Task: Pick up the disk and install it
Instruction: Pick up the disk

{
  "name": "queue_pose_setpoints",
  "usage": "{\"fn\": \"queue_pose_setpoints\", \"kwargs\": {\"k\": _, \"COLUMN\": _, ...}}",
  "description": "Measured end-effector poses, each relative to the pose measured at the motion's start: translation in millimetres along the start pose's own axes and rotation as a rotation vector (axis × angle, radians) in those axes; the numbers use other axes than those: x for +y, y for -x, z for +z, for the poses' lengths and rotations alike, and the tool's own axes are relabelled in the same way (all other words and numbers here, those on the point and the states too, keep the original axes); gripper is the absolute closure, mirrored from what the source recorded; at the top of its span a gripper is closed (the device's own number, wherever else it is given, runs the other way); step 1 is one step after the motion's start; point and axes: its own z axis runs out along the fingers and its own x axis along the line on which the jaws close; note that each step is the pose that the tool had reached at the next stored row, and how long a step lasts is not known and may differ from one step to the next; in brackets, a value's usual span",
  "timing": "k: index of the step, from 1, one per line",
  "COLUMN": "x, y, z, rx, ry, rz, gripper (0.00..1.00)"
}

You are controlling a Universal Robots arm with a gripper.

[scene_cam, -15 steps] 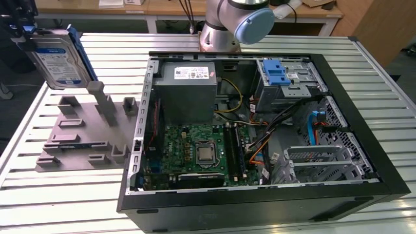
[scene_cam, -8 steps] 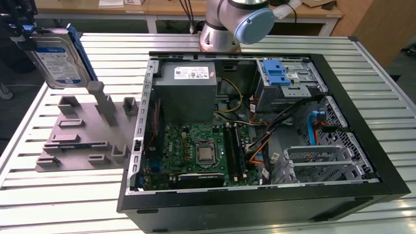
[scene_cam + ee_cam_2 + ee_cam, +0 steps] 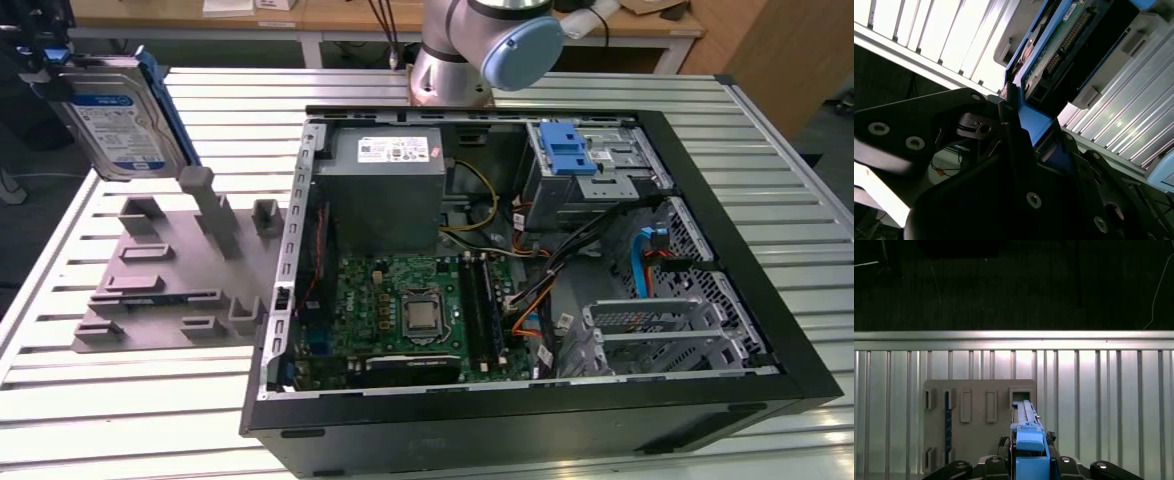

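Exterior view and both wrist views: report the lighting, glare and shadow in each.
Exterior view: even light, soft sheen on the table slats, the disk clearly lit. First wrist view: a bright glare band across the slats, near-black background beyond the table edge. Second wrist view: slats blown out to white, the gripper holding the disk in deep shadow.

The gripper (image 3: pixel 1035 131) apparently clamps the disk (image 3: pixel 1056 50) by its blue frame (image 3: pixel 1028 119).
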Motion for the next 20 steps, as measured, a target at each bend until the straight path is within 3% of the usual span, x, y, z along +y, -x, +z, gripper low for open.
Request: {"fn": "queue_pose_setpoints", "kwargs": {"k": 20, "x": 0.1, "y": 0.0, "z": -5.0, "rx": 0.0, "ry": 0.0001, "rz": 0.0, "gripper": 0.64}}
